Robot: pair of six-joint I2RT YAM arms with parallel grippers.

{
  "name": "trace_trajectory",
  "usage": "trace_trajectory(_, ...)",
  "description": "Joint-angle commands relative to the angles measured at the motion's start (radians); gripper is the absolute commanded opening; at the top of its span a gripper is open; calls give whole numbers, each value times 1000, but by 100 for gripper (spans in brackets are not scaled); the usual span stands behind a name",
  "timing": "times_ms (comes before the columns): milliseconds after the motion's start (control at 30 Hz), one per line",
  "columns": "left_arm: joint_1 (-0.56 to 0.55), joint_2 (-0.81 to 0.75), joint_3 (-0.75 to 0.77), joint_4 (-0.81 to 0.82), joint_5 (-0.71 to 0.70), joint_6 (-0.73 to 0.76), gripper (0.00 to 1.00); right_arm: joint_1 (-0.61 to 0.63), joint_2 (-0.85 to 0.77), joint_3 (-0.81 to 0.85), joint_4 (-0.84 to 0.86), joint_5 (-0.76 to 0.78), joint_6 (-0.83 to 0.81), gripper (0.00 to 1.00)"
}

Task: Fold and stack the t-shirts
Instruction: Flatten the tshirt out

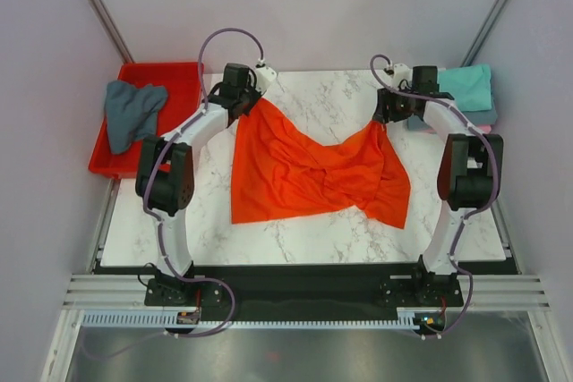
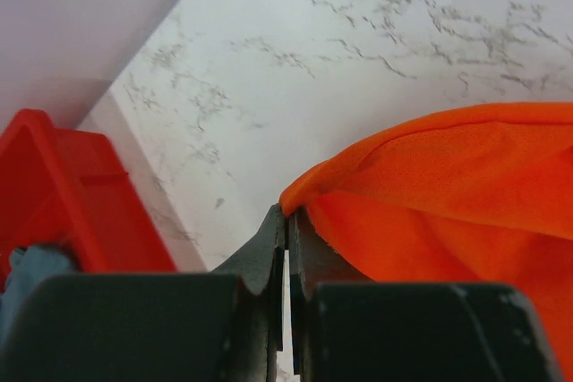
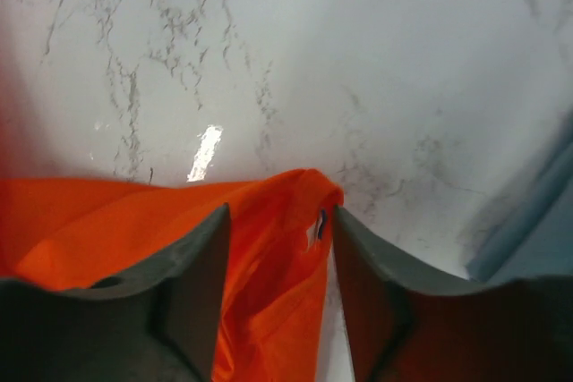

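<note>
The bright orange-red t-shirt (image 1: 313,172) lies crumpled and twisted on the marble table (image 1: 304,239), with its two far corners pulled up. My left gripper (image 1: 253,96) is shut on the far left corner; in the left wrist view the jaws (image 2: 287,212) pinch the cloth edge (image 2: 448,185). My right gripper (image 1: 387,118) is at the far right corner. In the right wrist view its jaws (image 3: 279,212) stand apart with orange cloth (image 3: 107,221) between them. A slate grey-blue shirt (image 1: 130,114) lies bunched in the red tray. A folded teal shirt (image 1: 467,87) tops a stack at the far right.
The rigid red tray (image 1: 183,78) sits on the table's far left corner and shows in the left wrist view (image 2: 81,194). A pink edge (image 1: 488,118) shows under the teal shirt. Grey walls close in at the back and sides.
</note>
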Motion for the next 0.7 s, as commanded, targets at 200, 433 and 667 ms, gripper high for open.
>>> trace_trajectory(200,-19,-40,-14,-18,72,-45,2,-59,-457,-207,-314,-171,-359,69)
trace_trajectory(433,-57,-47,-20,-30,75,-60,2,-53,-491,-220,-739,-272,-655,59)
trace_trajectory(667,-72,-24,3,-32,80,-69,2,-2,-450,-338,-651,-150,-838,53)
